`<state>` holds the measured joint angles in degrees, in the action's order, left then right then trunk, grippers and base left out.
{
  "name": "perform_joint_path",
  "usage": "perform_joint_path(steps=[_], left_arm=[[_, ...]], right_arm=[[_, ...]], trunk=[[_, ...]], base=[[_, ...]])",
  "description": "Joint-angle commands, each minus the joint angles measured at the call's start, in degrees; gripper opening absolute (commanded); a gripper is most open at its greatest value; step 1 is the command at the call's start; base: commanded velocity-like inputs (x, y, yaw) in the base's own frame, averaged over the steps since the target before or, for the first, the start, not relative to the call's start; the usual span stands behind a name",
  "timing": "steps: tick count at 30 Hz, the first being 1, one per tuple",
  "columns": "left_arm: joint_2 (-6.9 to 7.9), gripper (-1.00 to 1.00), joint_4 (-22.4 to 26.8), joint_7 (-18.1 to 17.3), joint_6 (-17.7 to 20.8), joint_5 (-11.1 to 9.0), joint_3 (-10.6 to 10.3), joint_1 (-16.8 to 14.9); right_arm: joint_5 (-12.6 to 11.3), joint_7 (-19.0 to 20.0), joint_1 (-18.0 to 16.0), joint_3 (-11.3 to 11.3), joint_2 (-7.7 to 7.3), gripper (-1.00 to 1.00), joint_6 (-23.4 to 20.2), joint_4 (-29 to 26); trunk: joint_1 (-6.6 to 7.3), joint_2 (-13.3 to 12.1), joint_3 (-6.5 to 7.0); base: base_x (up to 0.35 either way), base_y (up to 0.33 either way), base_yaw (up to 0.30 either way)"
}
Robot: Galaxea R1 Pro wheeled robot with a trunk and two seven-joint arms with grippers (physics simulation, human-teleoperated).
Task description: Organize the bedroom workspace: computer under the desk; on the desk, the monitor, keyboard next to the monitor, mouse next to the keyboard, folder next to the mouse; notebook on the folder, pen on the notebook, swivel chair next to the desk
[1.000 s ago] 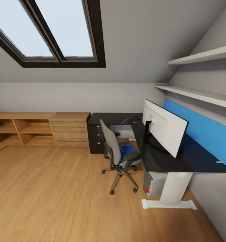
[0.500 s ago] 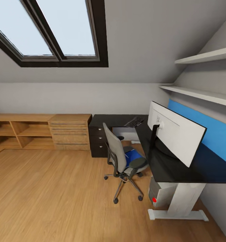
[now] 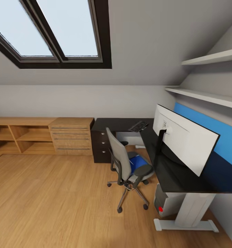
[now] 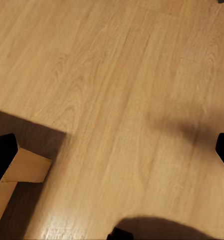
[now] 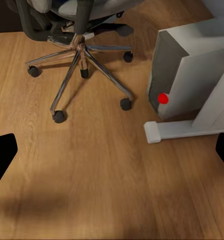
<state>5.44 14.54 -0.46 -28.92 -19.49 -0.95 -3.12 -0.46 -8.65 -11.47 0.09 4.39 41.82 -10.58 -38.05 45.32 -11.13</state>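
The desk (image 3: 171,179) with its glossy black top runs along the right wall. On it stands the monitor (image 3: 184,141), pale back toward me, and the keyboard (image 3: 138,126) lies at the far corner. The swivel chair (image 3: 126,162) stands beside the desk with the blue folder (image 3: 138,160) on its seat. Under the desk sits the computer (image 3: 164,201), also visible in the right wrist view (image 5: 186,70) next to the chair's chrome base (image 5: 82,50). My left gripper (image 4: 112,152) and right gripper (image 5: 112,152) hang open over the wooden floor. Mouse and notebook are out of view.
A light wooden drawer cabinet (image 3: 72,136) and open shelving (image 3: 19,136) line the back wall. The desk's black drawer unit (image 3: 100,146) adjoins them. The white desk foot (image 5: 181,129) lies on the floor. Two wall shelves (image 3: 205,96) hang over the desk. A pale wooden edge (image 4: 22,167) is near my left gripper.
The whole head view has shifted: desk, monitor and chair appear larger and closer, so the camera has moved toward them. No object has moved.
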Motion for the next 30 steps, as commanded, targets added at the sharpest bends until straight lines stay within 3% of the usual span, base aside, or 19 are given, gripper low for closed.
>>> perform_joint_path(steps=[1, 10, 19, 22, 24, 25, 28, 29, 30], left_arm=[[0.01, 1.0, 0.0, -0.1, -0.2, -0.2, -0.1, 0.0], [-0.18, 1.0, 0.3, 0.1, -0.3, -0.4, 0.0, 0.0], [-1.0, 1.0, 1.3, 0.5, -0.2, -1.2, 1.1, 0.0], [-1.06, 1.0, 3.3, 0.6, -0.7, -1.2, 2.4, 0.0], [-1.28, 1.0, 6.4, 1.6, -2.5, -1.2, 2.5, 0.0], [-1.31, 1.0, 12.0, 3.8, -4.2, -1.2, 2.6, 0.0], [-1.36, 1.0, 16.2, 5.0, -4.4, -1.3, 2.6, 1.0], [-1.68, 1.0, 27.4, 10.2, -4.2, -1.3, 2.6, 7.2], [-1.71, 1.0, 28.9, 10.5, -4.2, -1.3, 2.5, 8.2]], right_arm=[[0.0, -0.1, 0.0, 0.1, 0.01, 1.0, 0.3, 0.0], [1.7, -0.1, 0.0, 0.0, 0.0, 1.0, 0.2, 0.1], [1.8, -0.1, 0.0, 0.2, 0.17, 1.0, 0.3, 0.1], [2.7, 0.0, 0.0, 0.3, 0.26, 1.0, 0.4, 0.0], [4.6, -0.1, 0.0, 0.1, 0.27, 1.0, 0.4, 0.1], [5.0, -0.1, 0.0, 0.1, 0.19, 1.0, 0.4, 0.0], [5.0, -0.1, 0.0, 0.0, 0.18, 1.0, 0.4, 0.0], [5.0, -0.1, 0.0, 0.0, 0.18, 1.0, 0.4, 0.0], [5.0, -0.1, 0.0, 0.0, 0.18, 1.0, 0.4, 0.1]], trunk=[[-0.03, 0.1, -0.08], [-0.03, 0.1, -0.08], [-2.0, 3.7, -1.7], [-2.66, 4.9, -2.24], [-3.1, 5.7, -2.59], [-3.32, 6.1, -2.77], [-3.98, 7.3, -3.31], [-4.2, 7.7, -3.49], [-4.42, 8.1, -3.67]], base=[[0.202, 0.17, 0.0], [0.121, 0.118, 0.0], [0.003, 0.004, 0.0], [0.0, 0.0, 0.0], [0.0, 0.0, 0.0], [0.0, 0.0, 0.0], [0.0, 0.0, 0.0], [0.0, 0.0, 0.0], [0.0, 0.0, 0.0]])
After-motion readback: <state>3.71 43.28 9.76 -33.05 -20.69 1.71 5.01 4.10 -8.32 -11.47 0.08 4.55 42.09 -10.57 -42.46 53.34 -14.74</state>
